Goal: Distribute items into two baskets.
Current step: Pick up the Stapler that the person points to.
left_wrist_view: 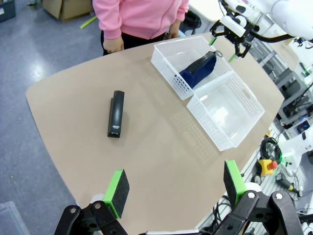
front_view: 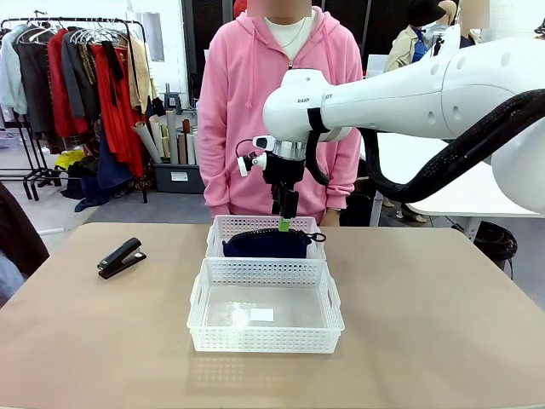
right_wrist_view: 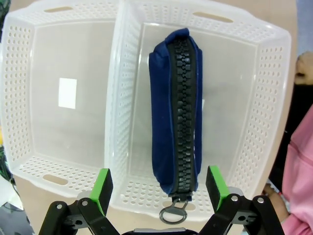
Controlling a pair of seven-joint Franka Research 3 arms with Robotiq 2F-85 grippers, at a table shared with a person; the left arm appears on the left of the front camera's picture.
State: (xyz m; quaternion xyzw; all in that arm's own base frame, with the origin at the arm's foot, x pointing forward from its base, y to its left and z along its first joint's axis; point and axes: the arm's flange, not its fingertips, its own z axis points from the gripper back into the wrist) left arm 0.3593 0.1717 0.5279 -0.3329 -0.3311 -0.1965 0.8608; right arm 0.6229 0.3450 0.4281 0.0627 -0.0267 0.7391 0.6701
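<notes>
A navy zippered pouch [front_view: 266,244] [right_wrist_view: 175,122] lies inside the far white basket [front_view: 218,239] [right_wrist_view: 270,98]. My right gripper [front_view: 285,223] [right_wrist_view: 159,188] hangs open just above the pouch's zipper end, its green pads either side and apart from it. The near basket [front_view: 264,339] [right_wrist_view: 49,127] holds only a white label. A black stapler [front_view: 120,257] [left_wrist_view: 115,113] lies on the bare table, left of the baskets. High above the table's near side my left gripper [left_wrist_view: 174,188] is open, with nothing between its pads. Its view also shows the pouch [left_wrist_view: 198,69] and my right gripper [left_wrist_view: 223,49].
A person in a pink hoodie [front_view: 281,102] stands at the far edge behind the baskets, one hand [left_wrist_view: 113,45] near the table edge. The two baskets touch end to end mid-table. Bare tabletop [front_view: 443,324] lies to either side.
</notes>
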